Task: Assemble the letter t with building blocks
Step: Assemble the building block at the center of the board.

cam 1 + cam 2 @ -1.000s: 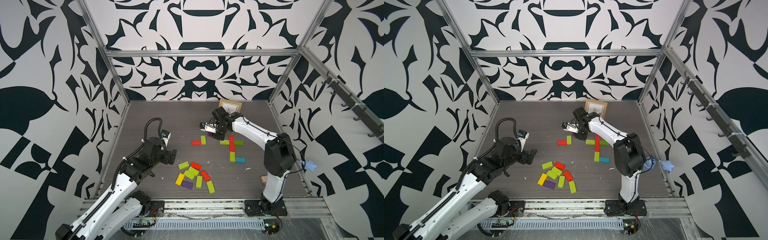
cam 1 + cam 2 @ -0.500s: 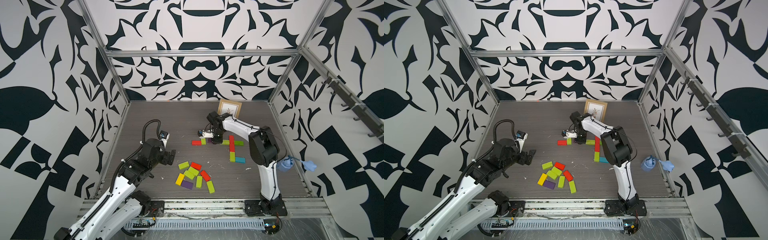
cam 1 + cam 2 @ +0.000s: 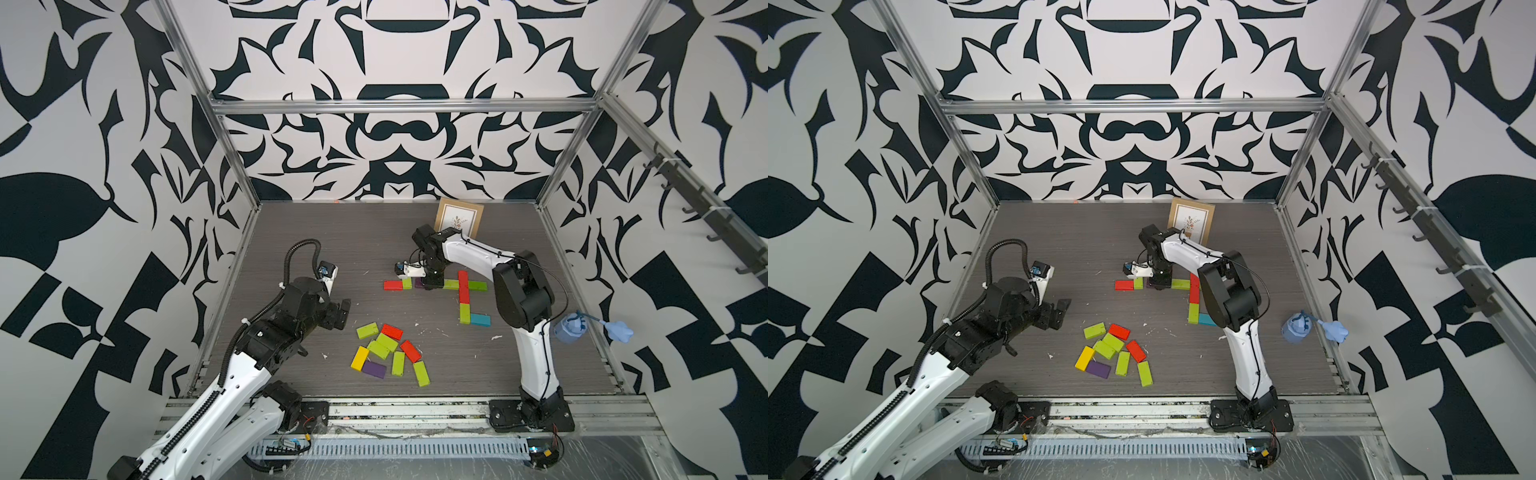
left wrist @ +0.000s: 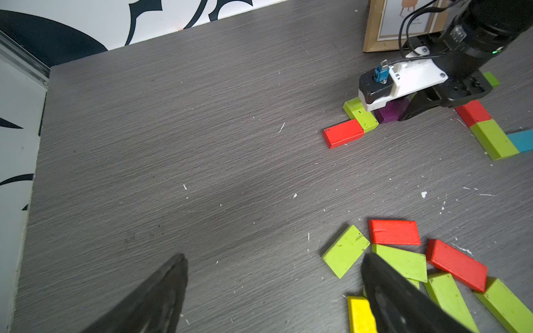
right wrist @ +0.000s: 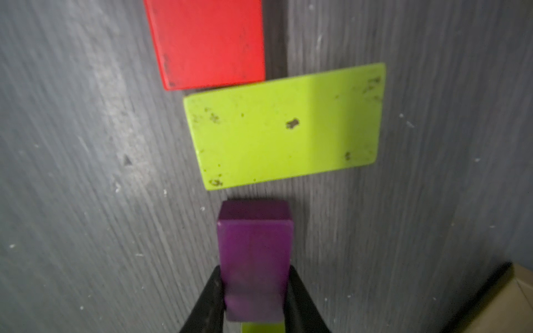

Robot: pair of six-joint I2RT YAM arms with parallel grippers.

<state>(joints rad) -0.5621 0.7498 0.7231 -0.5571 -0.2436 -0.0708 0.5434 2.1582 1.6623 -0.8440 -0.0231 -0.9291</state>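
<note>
My right gripper [image 5: 255, 291] is shut on a purple block [image 5: 255, 253], held on edge low over the table; I cannot tell if it touches. It sits in a gap of a row: a red block [image 3: 392, 285] and a lime block [image 3: 407, 283] on one side, another lime block [image 3: 451, 284] on the other. A red block [image 3: 464, 286], a lime block [image 3: 465, 313] and a teal block [image 3: 480, 319] form a stem crossing that row. My left gripper [image 4: 274, 265] hangs open and empty beside the loose pile of blocks [image 3: 386, 353].
A wooden picture frame [image 3: 459, 216] leans at the back, right behind my right arm. A pale blue object [image 3: 571, 328] lies at the table's right edge. White flecks dot the grey table [image 3: 311, 232]. A metal rail [image 3: 415, 409] runs along the front.
My right gripper has come down and toward the front with the purple block, into the row's gap, and its elbow has swung inward. The left arm has hardly moved.
</note>
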